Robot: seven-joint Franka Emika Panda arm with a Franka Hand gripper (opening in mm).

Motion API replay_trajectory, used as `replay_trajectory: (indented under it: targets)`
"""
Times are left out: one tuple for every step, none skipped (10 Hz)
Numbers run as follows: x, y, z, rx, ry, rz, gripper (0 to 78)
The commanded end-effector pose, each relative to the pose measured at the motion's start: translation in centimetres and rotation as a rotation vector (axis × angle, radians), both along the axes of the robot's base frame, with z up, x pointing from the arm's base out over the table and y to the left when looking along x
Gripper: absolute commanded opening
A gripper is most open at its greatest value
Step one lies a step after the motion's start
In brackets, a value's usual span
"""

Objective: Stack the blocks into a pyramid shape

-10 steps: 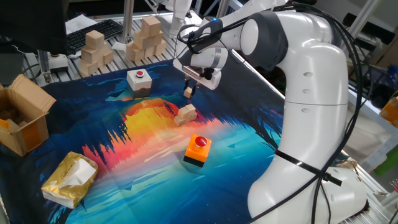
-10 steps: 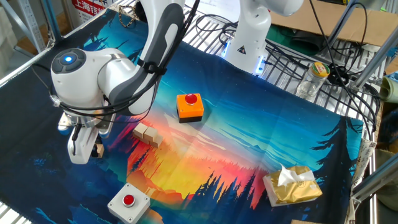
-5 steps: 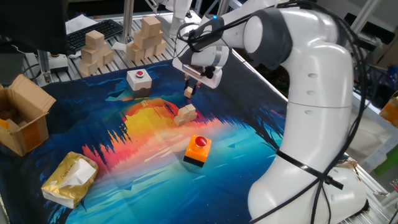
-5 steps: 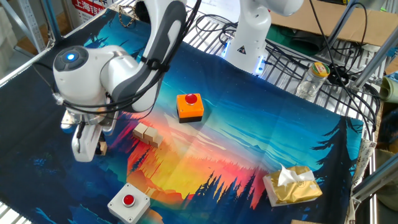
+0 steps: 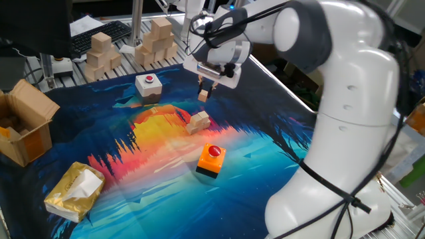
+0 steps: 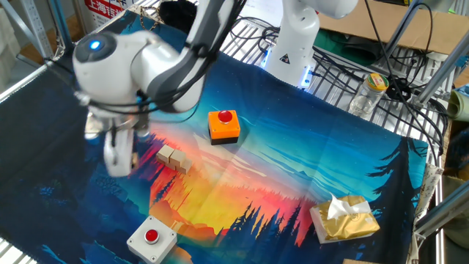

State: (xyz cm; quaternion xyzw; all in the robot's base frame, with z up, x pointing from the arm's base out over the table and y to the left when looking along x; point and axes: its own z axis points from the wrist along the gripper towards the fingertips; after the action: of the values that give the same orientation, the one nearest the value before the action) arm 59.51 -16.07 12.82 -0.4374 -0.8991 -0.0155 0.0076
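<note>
The end effector (image 5: 205, 90) pinches one tiny light-tan wooden cube (image 5: 203, 96) above the surface, apart from the small cluster of matching cubes (image 5: 198, 121).

In your view the arm is motion-blurred, and its end effector (image 6: 119, 155) hangs above the printed mat (image 6: 293, 147); you cannot tell how its jaws stand. The small wooden blocks (image 6: 173, 158) sit together just beside it. The orange button box (image 6: 223, 126) lies beyond them, the white button box (image 6: 151, 239) nearer you, the tissue pack (image 6: 343, 218) well apart.
</note>
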Motion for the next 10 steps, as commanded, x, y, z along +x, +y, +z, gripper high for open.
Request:
replay_trajectory:
  targets:
    - [-5.7, 4.1, 5.2, 0.024, 0.022, 0.265, 1.7]
    - [-5.8, 4.1, 5.3, 0.024, 0.024, 0.277, 1.7]
    - [-6.5, 4.6, 5.5, 0.028, 0.035, 0.351, 1.7]
    - [-6.7, 4.8, 5.4, 0.028, 0.048, 0.4, 1.7]
    - [-6.9, 4.8, 5.2, 0.034, 0.063, 0.439, 1.7]
    - [-6.9, 4.9, 5.0, 0.038, 0.071, 0.486, 1.7]
    - [-6.9, 4.9, 4.9, 0.039, 0.072, 0.497, 1.7]
    - [-7.2, 5.1, 4.1, 0.033, 0.074, 0.521, 1.7]
    - [-7.2, 5.2, 3.9, 0.033, 0.075, 0.515, 1.7]
    - [-7.2, 5.2, 3.9, 0.03, 0.075, 0.514, 1.7]
